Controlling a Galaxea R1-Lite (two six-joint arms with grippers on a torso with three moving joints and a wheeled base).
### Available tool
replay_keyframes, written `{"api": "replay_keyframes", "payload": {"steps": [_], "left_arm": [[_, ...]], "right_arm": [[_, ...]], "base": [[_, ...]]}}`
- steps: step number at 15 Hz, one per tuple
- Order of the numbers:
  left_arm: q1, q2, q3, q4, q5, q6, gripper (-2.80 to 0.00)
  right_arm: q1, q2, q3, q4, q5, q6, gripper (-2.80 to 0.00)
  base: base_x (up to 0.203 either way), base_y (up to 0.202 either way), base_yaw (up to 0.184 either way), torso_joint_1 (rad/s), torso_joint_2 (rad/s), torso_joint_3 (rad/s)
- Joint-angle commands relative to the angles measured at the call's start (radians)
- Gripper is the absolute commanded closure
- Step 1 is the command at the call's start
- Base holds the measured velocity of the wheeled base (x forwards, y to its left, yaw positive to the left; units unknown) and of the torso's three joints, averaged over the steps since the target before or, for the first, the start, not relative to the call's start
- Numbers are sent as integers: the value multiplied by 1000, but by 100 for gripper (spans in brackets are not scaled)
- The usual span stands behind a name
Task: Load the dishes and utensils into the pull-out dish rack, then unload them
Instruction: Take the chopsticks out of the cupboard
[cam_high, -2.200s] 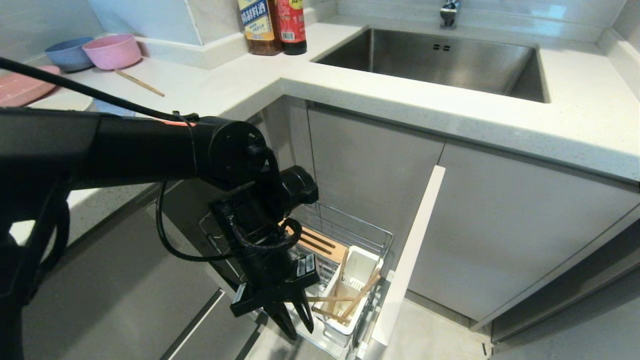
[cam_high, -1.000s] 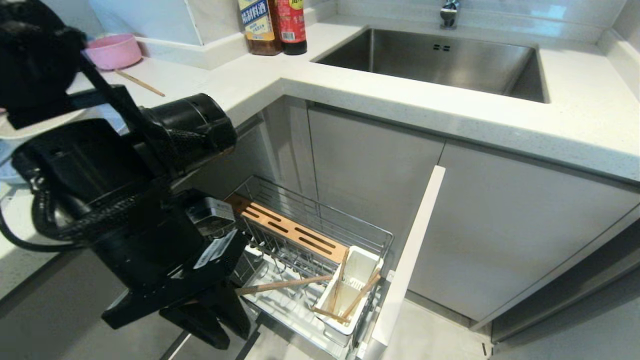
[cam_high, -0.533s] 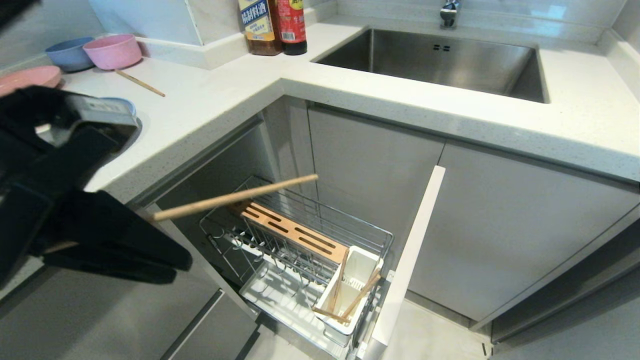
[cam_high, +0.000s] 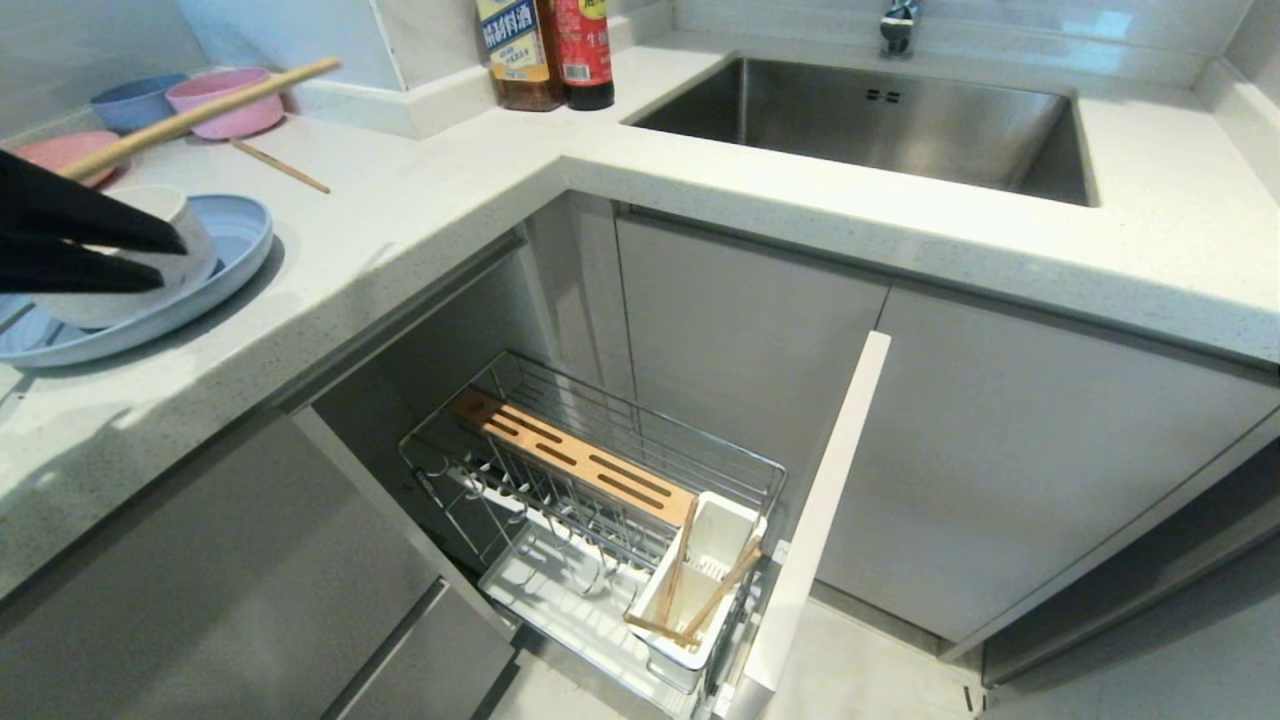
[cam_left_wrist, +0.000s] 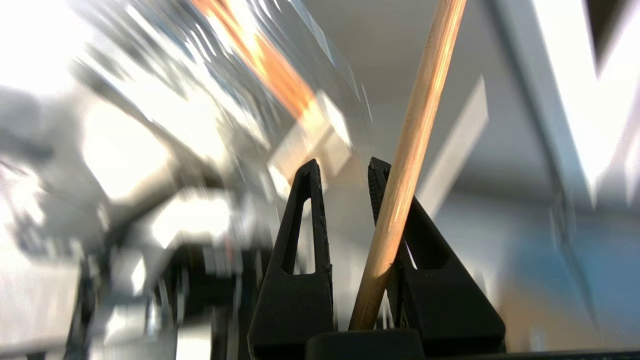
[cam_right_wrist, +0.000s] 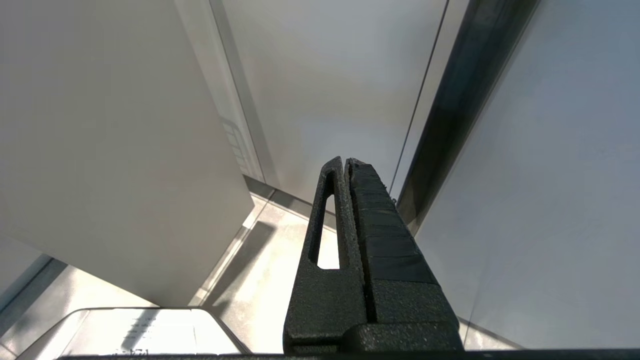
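My left gripper (cam_high: 170, 265) hangs at the far left over the counter, shut on one light-wood chopstick (cam_high: 200, 108) that slants up toward the back wall. In the left wrist view the chopstick (cam_left_wrist: 415, 135) lies between the black fingers of the left gripper (cam_left_wrist: 345, 165). Just under the fingers, the cream bowl (cam_high: 110, 305) sits on the pale blue plate (cam_high: 240, 240). The pull-out dish rack (cam_high: 620, 410) stands open below, its white cup (cam_high: 715, 520) holding several chopsticks (cam_high: 680, 560). My right gripper (cam_right_wrist: 346, 160) is shut and empty, parked low by the cabinet fronts.
Another chopstick (cam_high: 280, 165) lies on the counter. A pink bowl (cam_high: 225, 100), a blue bowl (cam_high: 135, 100) and a pink plate (cam_high: 60, 150) stand at the back left. Two bottles (cam_high: 545, 50) stand by the sink (cam_high: 870, 120). The rack's narrow front panel (cam_high: 820, 510) juts out.
My left arm has swung up and leftward from the rack to the counter, carrying the chopstick, which now points toward the back wall. The bowl and plate have come into sight.
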Motion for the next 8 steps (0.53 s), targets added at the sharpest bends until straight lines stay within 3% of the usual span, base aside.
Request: {"api": "replay_keyframes", "payload": {"steps": [1,4,8], "left_arm": [[109,-13,0,-23,57,-6,0],[326,-24,12,-48,124,-8,0],[607,-76,109,-76,136,-6,0]], "right_arm": [[0,0,2,0,0,0,0],[0,0,2,0,0,0,0],[0,0,2,0,0,0,0]], "base": [[0,0,0,0,0,0],[0,0,0,0,0,0],[0,0,0,0,0,0]]}}
